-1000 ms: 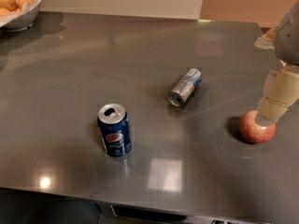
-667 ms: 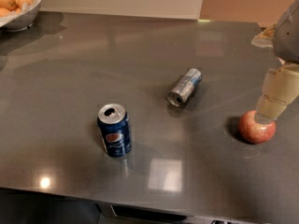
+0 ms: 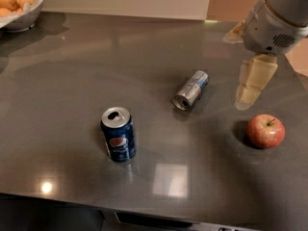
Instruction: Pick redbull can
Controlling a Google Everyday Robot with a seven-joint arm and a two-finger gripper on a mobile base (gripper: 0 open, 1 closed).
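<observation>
The redbull can [image 3: 191, 89], slim and silver with blue patches, lies on its side near the middle of the dark grey table [image 3: 72, 71], its open end facing the front left. My gripper [image 3: 247, 99] hangs from the arm at the upper right. It is above the table, to the right of the can and apart from it, holding nothing.
A wider dark blue Pepsi can [image 3: 118, 134] stands upright to the front left of the redbull can. A red apple [image 3: 265, 130] lies at the right, just below my gripper. A white bowl [image 3: 21, 19] of yellow fruit stands at the far left corner.
My gripper has moved back and to the left, away from the apple and closer to the redbull can. The cans and the apple have not moved.
</observation>
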